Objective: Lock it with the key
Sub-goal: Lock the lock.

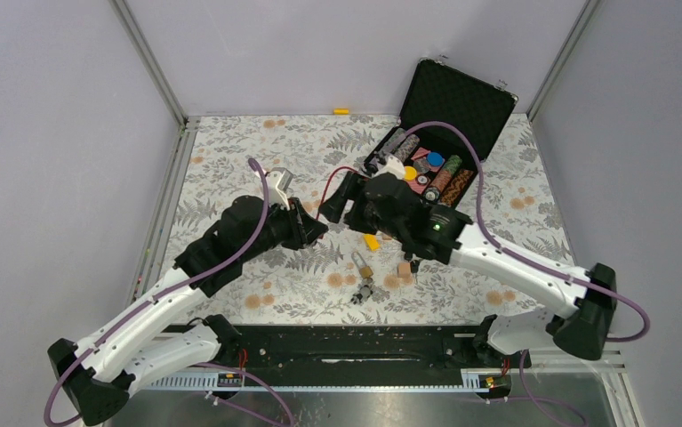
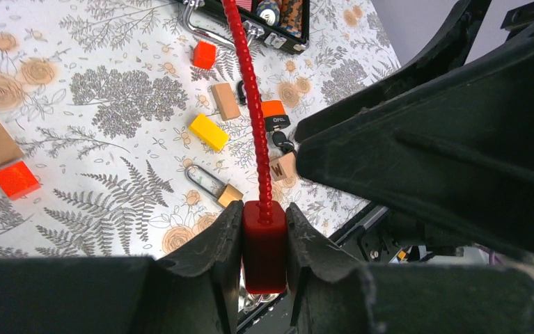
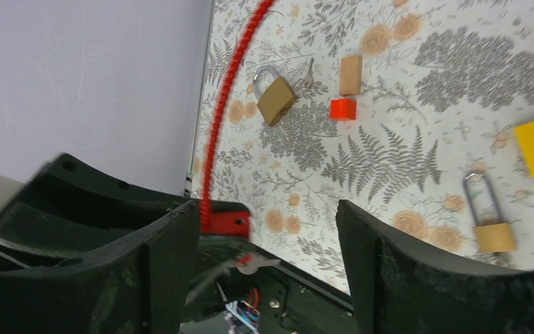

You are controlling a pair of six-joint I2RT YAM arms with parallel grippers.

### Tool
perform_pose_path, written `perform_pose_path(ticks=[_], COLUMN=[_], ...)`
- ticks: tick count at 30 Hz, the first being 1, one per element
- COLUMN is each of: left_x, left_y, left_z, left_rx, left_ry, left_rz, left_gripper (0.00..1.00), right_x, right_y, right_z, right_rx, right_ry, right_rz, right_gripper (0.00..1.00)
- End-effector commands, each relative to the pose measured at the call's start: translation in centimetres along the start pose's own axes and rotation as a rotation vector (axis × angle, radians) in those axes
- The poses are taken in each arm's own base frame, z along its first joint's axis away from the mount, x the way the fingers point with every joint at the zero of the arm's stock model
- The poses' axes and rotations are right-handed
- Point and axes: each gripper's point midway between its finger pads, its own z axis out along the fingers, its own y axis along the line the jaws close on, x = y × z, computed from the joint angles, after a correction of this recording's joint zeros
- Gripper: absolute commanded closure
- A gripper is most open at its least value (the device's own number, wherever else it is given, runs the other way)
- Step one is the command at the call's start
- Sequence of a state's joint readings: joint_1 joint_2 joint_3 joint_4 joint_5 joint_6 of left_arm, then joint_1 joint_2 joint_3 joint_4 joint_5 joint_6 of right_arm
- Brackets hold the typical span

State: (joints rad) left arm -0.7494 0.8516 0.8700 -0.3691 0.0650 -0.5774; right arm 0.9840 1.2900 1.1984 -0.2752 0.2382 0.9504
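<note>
My left gripper (image 2: 264,211) is shut on the red lock body (image 2: 264,247), its pads pressed against both sides. The lock's red beaded cable (image 2: 253,104) runs up and away from it. In the right wrist view the same red body (image 3: 226,223) sits close to the inner face of my right gripper's left finger. A blurred silver key (image 3: 267,263) shows just beneath that body. My right gripper (image 3: 267,226) is open, its jaws wide apart and touching nothing. From above, the left gripper (image 1: 316,227) and right gripper (image 1: 346,206) face each other mid-table.
A brass padlock (image 1: 361,264), a bunch of keys (image 1: 364,290), a yellow block (image 1: 371,241) and a wooden block (image 1: 403,269) lie below the grippers. An open black case (image 1: 457,102) of chips stands at the back right. An orange padlock (image 2: 275,115) lies near the cable.
</note>
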Motion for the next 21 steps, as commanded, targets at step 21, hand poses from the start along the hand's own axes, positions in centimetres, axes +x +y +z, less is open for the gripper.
perform_pose_path(ticks=[21], left_x=[-4.6], left_y=[-9.6], left_z=[-5.1], left_rx=[0.406], left_ry=[0.076], left_rz=[0.408], left_gripper=[1.0], right_x=[-11.4], right_y=[-3.5], right_z=[-9.1], right_rx=[-0.007], right_ry=[-0.186], right_rz=[-1.095], right_gripper=[0.1])
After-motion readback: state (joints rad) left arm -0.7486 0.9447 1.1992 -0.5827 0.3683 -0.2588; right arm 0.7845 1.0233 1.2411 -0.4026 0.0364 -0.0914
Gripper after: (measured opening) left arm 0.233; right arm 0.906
